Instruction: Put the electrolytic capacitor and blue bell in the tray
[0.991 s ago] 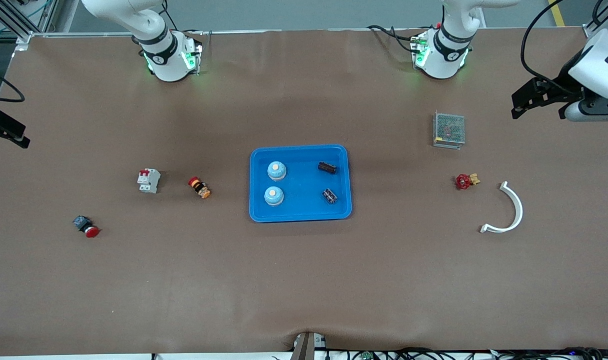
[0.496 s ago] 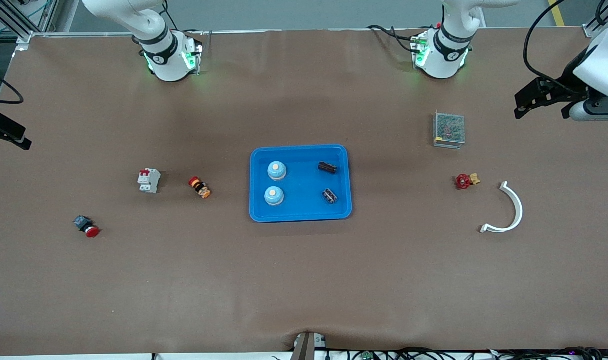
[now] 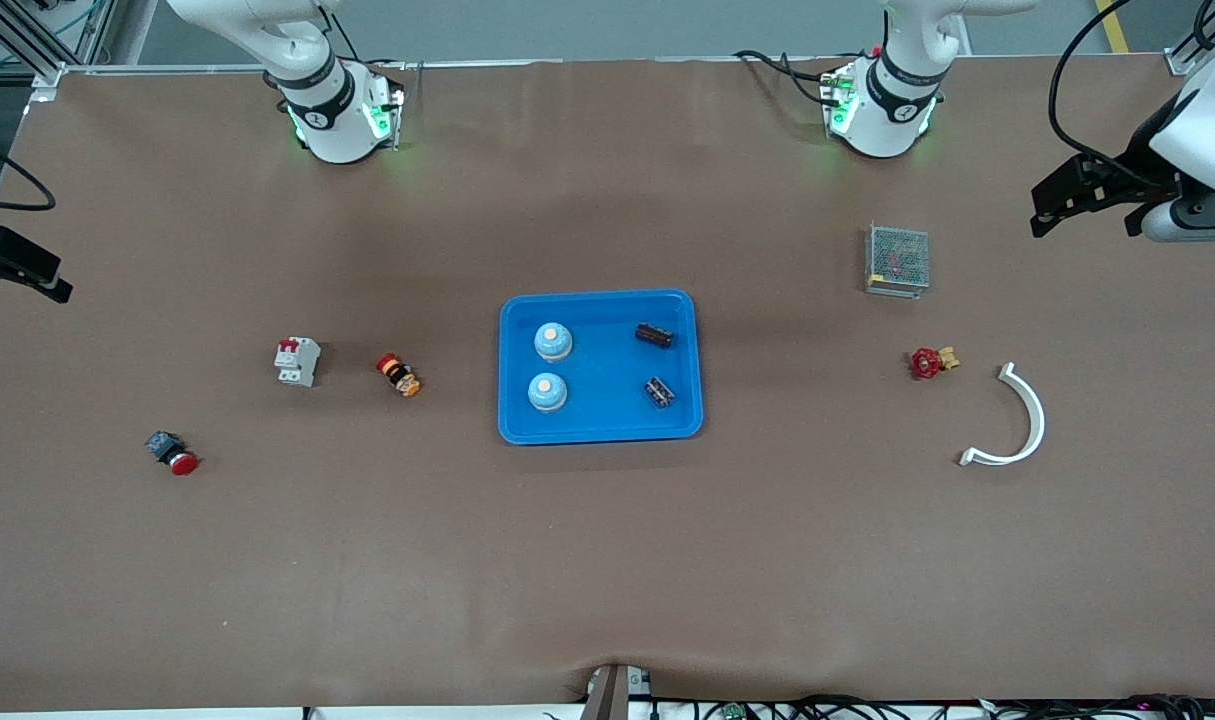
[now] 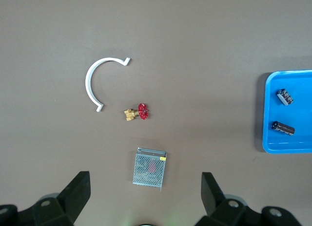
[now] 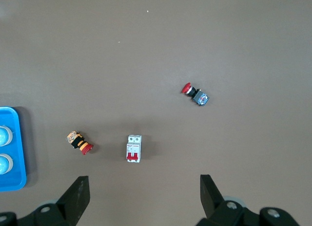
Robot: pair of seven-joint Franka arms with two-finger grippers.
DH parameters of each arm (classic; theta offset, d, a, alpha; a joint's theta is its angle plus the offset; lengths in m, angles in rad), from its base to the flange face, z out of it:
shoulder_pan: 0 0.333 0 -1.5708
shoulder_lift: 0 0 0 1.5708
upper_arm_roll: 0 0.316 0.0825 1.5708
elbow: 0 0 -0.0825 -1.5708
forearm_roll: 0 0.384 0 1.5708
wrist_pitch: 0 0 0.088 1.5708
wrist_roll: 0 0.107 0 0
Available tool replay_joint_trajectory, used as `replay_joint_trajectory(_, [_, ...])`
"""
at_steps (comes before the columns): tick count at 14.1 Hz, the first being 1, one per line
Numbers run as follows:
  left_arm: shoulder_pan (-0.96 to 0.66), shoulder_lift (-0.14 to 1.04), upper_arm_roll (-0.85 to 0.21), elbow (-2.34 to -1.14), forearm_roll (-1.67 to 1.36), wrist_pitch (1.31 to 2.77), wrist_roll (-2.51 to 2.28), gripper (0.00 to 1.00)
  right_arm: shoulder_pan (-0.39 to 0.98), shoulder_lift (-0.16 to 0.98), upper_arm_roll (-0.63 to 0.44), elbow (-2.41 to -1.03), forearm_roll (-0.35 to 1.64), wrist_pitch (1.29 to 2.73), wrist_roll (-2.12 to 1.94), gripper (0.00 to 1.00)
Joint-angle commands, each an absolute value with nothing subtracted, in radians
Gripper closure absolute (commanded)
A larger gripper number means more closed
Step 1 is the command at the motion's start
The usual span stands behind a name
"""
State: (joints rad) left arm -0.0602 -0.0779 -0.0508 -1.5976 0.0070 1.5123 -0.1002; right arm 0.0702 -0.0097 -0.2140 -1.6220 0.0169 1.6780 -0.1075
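The bright blue tray (image 3: 600,297) lies at the middle of the table. In it stand two blue bells (image 3: 553,341) (image 3: 547,391) and lie two black electrolytic capacitors (image 3: 653,335) (image 3: 659,391). My left gripper (image 3: 1092,200) is open and empty, high over the left arm's end of the table; its view (image 4: 145,197) shows the tray's edge (image 4: 273,138) and both capacitors (image 4: 285,97) (image 4: 283,128). My right gripper (image 3: 17,270) is open and empty, high over the right arm's end; its view (image 5: 144,199) shows the tray's rim (image 5: 14,153) and the bells (image 5: 4,135).
A grey mesh box (image 3: 897,259), a red valve (image 3: 929,362) and a white curved piece (image 3: 1017,420) lie toward the left arm's end. A white circuit breaker (image 3: 297,361), an orange-and-red button (image 3: 398,375) and a red push button (image 3: 173,453) lie toward the right arm's end.
Both grippers have drifted slightly, staying open and empty over the table's ends. Nothing in the tray has moved.
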Motion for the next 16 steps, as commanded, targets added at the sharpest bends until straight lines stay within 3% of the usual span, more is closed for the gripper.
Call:
replay_joint_trajectory(1, [-0.054,-0.092,-0.052,-1.588,-0.002,1.493,-0.084,0.0,0.008,0.006,-0.147,-1.594,0.031,1.671,-0.112,0.0])
replay_joint_trajectory(16, [-0.052,-0.086,-0.037,-1.569,0.002,1.493,-0.1,0.0,-0.002,0.009,-0.14,-1.588,0.032,1.671,-0.112,0.0])
